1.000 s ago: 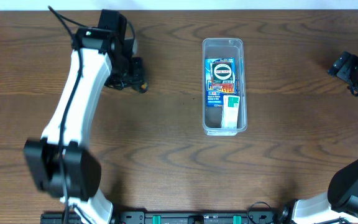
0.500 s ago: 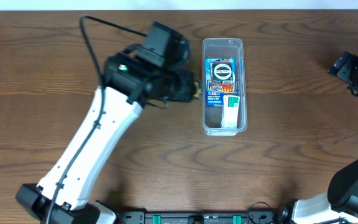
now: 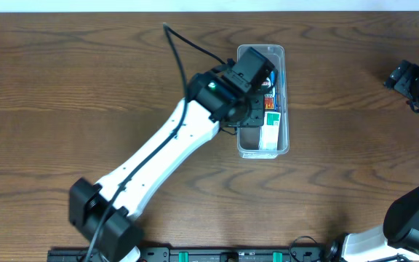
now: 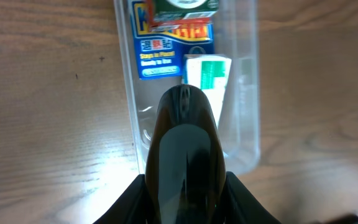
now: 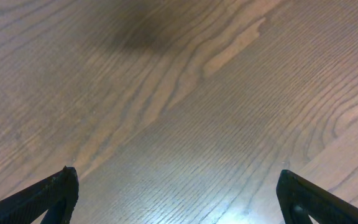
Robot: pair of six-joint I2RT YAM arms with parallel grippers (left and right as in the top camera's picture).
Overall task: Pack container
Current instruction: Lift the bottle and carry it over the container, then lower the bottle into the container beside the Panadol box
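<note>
Within the last second the left arm has been swung from the far left part of the surface (image 3: 49, 109) across to the container (image 3: 286, 109). The left hand (image 4: 185, 190) is now held directly above it. The container itself has not been shifted. It stands near the far edge of the surface, a little right of the middle, with its long sides running from far edge to near edge.

A dark object (image 4: 185, 143), glossy and rounded, is clamped between the fingers of the left hand; what it is cannot be told. In the wrist view it hangs over the near end of the container, above the bare floor there and partly over a green-and-white box (image 4: 207, 74). A blue pack (image 4: 166, 50) lies farther along, toward the far end. Whether the object touches the rim or the contents cannot be told.

The right hand (image 5: 179, 199) has not been moved. Its fingers are spread wide over bare wood near the right edge, with nothing between them.

The carry is judged to be done, with only lowering and release left for this item. The free room beside the box looks narrow, so the object would probably need to be set down along the container's length. Otherwise it may be perched on the box or caught on a wall.
</note>
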